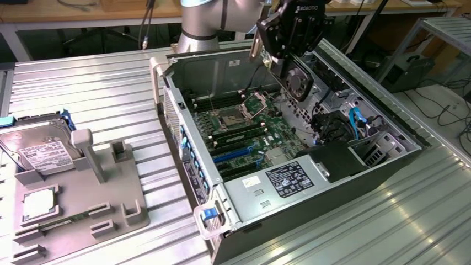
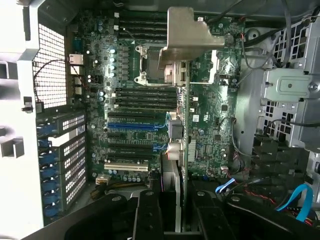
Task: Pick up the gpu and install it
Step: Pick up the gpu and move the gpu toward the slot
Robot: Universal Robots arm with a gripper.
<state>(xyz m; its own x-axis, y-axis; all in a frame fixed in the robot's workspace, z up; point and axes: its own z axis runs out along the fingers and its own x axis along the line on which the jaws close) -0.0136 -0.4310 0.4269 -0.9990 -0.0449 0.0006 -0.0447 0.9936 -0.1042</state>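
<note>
Robot arm (image 1: 197, 25), upper centre of the exterior frame: a smooth, silver-grey cylindrical link with a ringed seam near its base. Gripper (image 1: 289, 55), to its right: a glossy black angular housing with white lettering. Wrist view: matte black fingers (image 2: 147, 215), with round pivot pins at the linkages.

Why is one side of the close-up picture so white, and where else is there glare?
Wrist view: the case panel is washed out white, and light glints off the motherboard beside the gpu. Exterior view: bright streaks lie on the ribbed table; the case interior is darker.
</note>
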